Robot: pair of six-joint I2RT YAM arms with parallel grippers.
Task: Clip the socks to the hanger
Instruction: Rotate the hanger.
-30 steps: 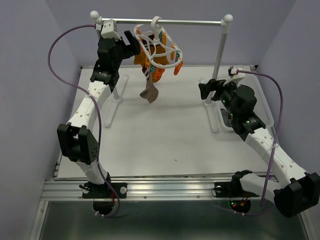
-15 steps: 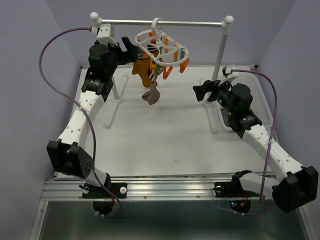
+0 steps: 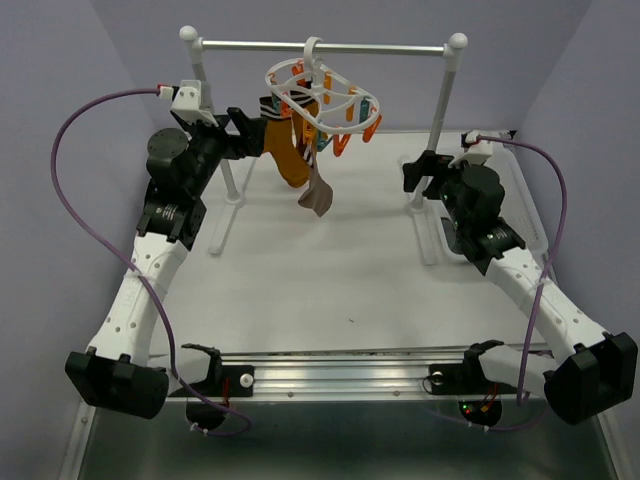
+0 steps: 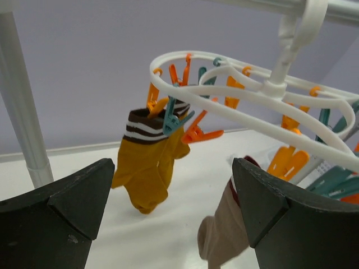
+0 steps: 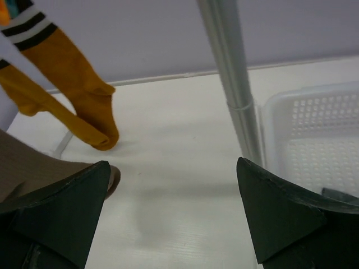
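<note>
The hanger (image 3: 316, 62) is a white oval ring with orange and teal clips, hooked on the rail. A mustard sock (image 3: 286, 152) with a striped cuff hangs from a teal clip, and a tan sock (image 3: 319, 193) hangs beside it. My left gripper (image 3: 248, 133) is open just left of the mustard sock, touching nothing. In the left wrist view the open left gripper (image 4: 173, 185) frames the mustard sock (image 4: 147, 168) and the tan sock (image 4: 224, 235) under the hanger (image 4: 247, 89). My right gripper (image 3: 418, 170) is open by the right post. The wrist view of the right gripper (image 5: 173, 168) shows nothing between its fingers.
The silver rail (image 3: 380, 44) spans two white posts; the right post (image 5: 227, 67) stands just ahead of the right gripper. A white plastic basket (image 5: 314, 134) sits on the table to its right. Purple walls enclose the white table (image 3: 340, 280).
The left gripper has risen slightly and shifted toward the front. The hanger has swung and the socks have shifted. The right gripper has turned slightly toward the back.
</note>
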